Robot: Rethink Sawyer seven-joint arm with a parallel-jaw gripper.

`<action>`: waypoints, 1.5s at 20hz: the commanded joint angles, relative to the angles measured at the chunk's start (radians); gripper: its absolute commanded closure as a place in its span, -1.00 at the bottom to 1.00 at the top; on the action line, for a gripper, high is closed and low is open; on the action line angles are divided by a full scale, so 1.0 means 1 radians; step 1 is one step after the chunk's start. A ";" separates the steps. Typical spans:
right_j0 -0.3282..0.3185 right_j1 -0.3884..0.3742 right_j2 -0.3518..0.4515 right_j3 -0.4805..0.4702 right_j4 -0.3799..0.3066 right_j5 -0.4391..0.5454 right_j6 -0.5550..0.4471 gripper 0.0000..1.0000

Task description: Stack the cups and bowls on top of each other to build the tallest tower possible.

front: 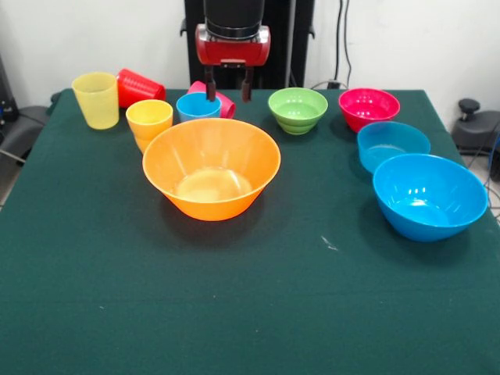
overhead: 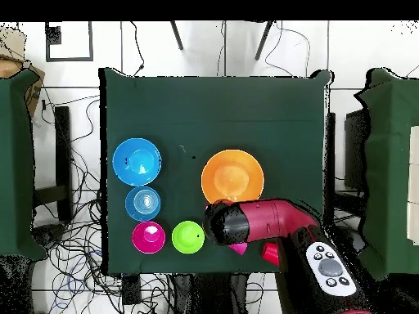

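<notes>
Dark green desk [front: 250,312]. Big orange bowl [front: 211,168], big blue bowl [front: 430,195], small blue bowl [front: 393,144], green bowl [front: 298,109], magenta bowl [front: 369,108]. Cups: yellow [front: 96,99], orange [front: 149,122], red [front: 139,87], light blue [front: 198,106], pink [front: 222,100]. Red and black arm [overhead: 262,222], dark hand [front: 229,87].

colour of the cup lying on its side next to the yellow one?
Red cup, ribbed, tipped over beside the yellow cup. Clearest in the front view.

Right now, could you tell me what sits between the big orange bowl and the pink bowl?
In the front view, the green bowl stands between the big orange bowl and the pink bowl, apart from both. The overhead view agrees.
</notes>
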 commanded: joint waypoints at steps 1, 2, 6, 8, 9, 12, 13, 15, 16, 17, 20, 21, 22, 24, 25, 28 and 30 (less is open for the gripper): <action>-0.014 0.034 0.060 0.010 -0.004 0.063 -0.046 -1.00; -0.007 0.043 0.049 0.004 -0.010 0.066 -0.039 -1.00; -0.001 0.062 0.031 0.005 -0.011 0.061 -0.015 -1.00; -0.011 0.059 0.037 0.022 0.001 0.063 -0.015 -1.00; -0.014 0.058 0.038 0.029 0.005 0.068 -0.016 -1.00; -0.025 0.053 0.039 0.046 0.004 0.067 -0.021 -1.00; -0.027 0.058 0.038 0.046 0.001 0.062 -0.022 -1.00; -0.032 0.061 0.038 0.048 -0.005 0.057 -0.026 -1.00; -0.035 0.061 0.039 0.051 -0.007 0.055 -0.028 -1.00; -0.038 0.062 0.040 0.051 -0.010 0.055 -0.031 -1.00; -0.051 0.057 0.044 0.065 -0.015 0.049 -0.038 -1.00; -0.056 0.057 0.044 0.068 -0.017 0.049 -0.039 -1.00; -0.060 0.055 0.046 0.075 -0.017 0.046 -0.040 -1.00; -0.068 0.050 0.048 0.086 -0.021 0.041 -0.043 -1.00; -0.071 0.051 0.049 0.089 -0.024 0.040 -0.044 -1.00; -0.081 0.040 0.050 0.102 -0.028 0.039 -0.047 -1.00; -0.081 0.030 0.045 0.107 -0.032 0.040 -0.045 -1.00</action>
